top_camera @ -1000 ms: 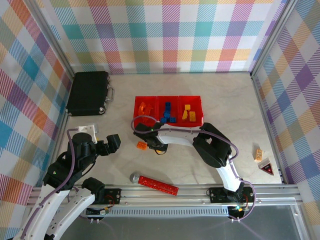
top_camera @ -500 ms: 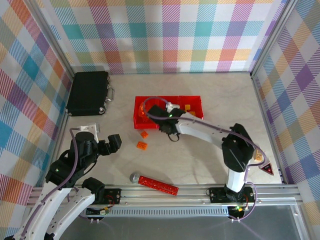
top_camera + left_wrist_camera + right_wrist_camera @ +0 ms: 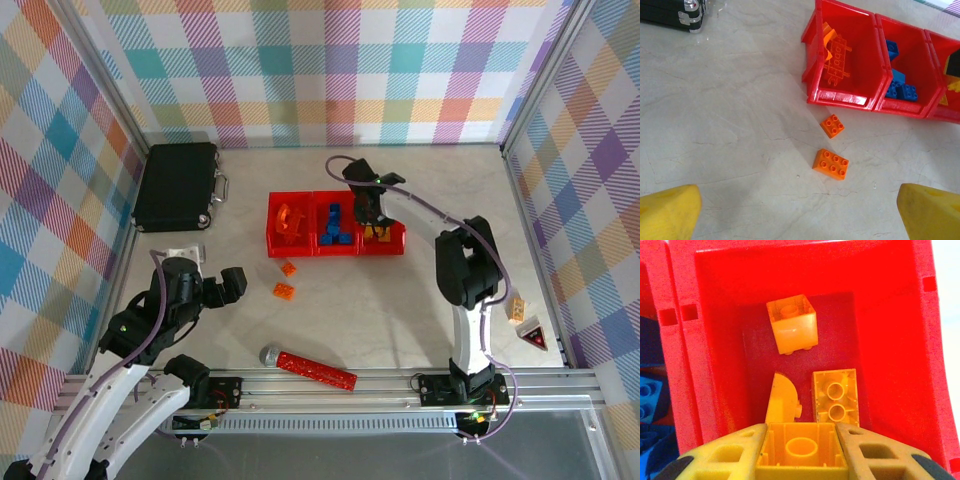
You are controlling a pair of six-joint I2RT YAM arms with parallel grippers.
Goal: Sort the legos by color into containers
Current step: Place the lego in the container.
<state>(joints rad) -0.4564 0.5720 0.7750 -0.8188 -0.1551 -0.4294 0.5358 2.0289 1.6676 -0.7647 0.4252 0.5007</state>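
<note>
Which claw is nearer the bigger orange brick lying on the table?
Left. The left claw sits just left of the orange brick; the right claw hangs over the rightmost bin.

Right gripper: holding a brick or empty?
Holding. A yellow brick sits clamped between the right gripper fingers, over the rightmost bin.

I'm watching a pale marbled table [image 3: 400, 300] that is carrying the joined red containers [image 3: 300, 250] near its middle. A small orange lego [image 3: 289, 268] and a longer orange lego [image 3: 284, 291] are lying just before the left bin. A black case [image 3: 177, 186] is sitting far left, a red studded bar [image 3: 315, 368] is lying along the near edge, and a yellowish brick [image 3: 517, 309] and a red triangular piece [image 3: 535, 337] are resting by the right wall.
</note>
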